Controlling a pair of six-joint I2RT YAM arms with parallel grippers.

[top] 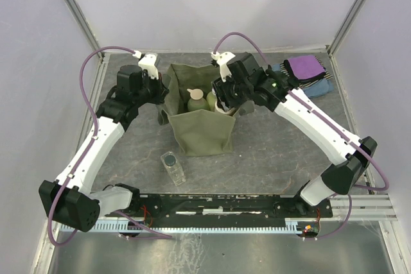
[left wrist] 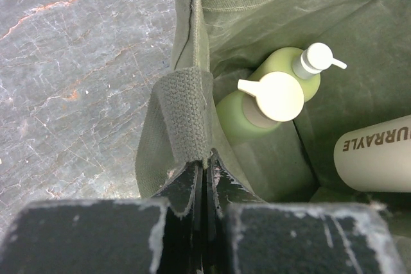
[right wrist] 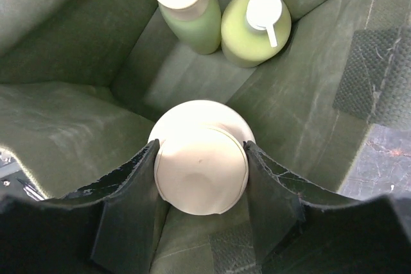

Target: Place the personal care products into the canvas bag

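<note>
The olive canvas bag [top: 204,134] stands open at mid-table. My left gripper [left wrist: 207,162] is shut on its woven handle [left wrist: 186,110] at the bag's left rim. Inside the bag stand a green bottle with a peach cap [right wrist: 189,17] and a yellow-green pump bottle [right wrist: 253,27], side by side. My right gripper [right wrist: 200,149] is inside the bag's mouth, shut on the cream bottle [right wrist: 200,171], which also shows in the left wrist view as the cream bottle [left wrist: 376,158]. A clear square bottle with a dark cap [top: 172,166] lies on the table in front of the bag.
Folded purple, striped and blue cloths [top: 305,72] lie at the back right corner. The arms' mounting rail [top: 218,206] runs along the near edge. White walls close in the table on three sides.
</note>
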